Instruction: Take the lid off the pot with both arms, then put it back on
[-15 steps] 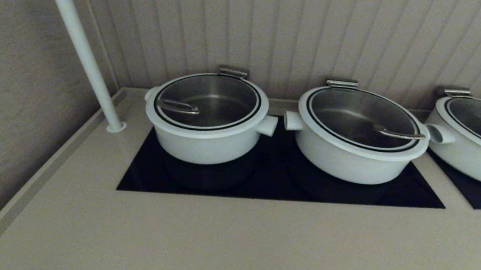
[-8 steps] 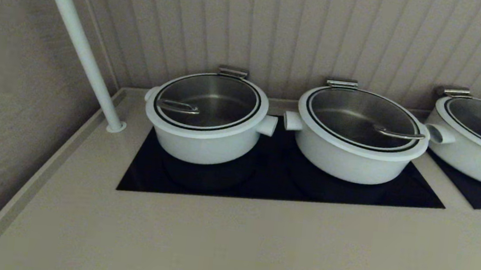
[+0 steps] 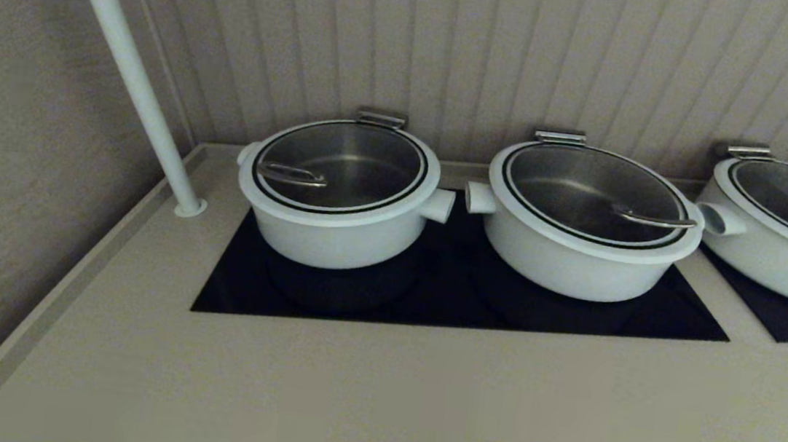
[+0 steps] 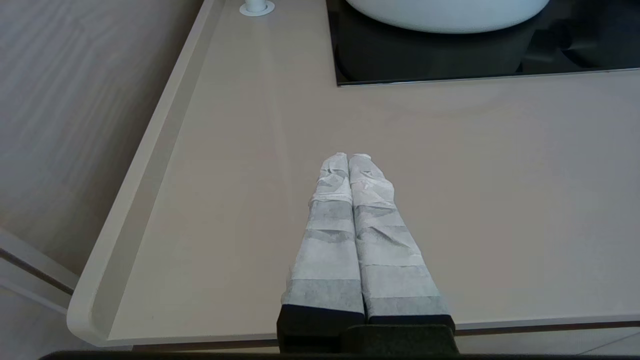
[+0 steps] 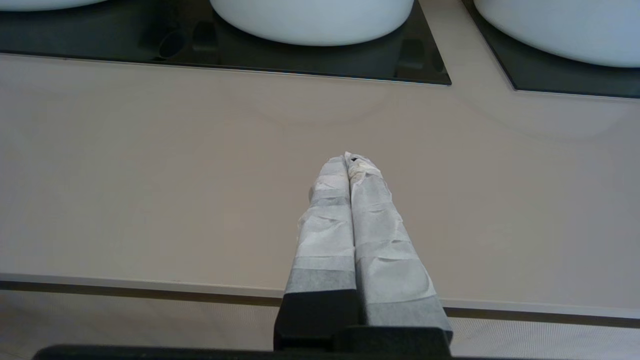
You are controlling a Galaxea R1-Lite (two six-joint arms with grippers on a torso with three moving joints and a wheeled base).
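Lid [image 3: 341,166], round glass with white rim and steel loop, sits on the deep white pot [image 3: 338,233]; I see left end effector [image 4: 348,159] and right end effector [image 5: 350,158] pressed together, low over the beige counter [image 3: 376,395], presumably unstarted.

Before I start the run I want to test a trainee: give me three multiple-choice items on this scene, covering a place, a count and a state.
1. Where does the pot stand?
A. right end
B. left end, nearest the white pole
C. on bare counter

2. How many white pots show in the head view?
A. two
B. three
C. four

3. How is the lid?
A. on its pot
B. lifted
C. flat on the counter

Answers:
1 B, it stands leftmost on the black cooktop.
2 B, three in a row.
3 A, both the left gripper and the right gripper are shut over the counter, away from it.
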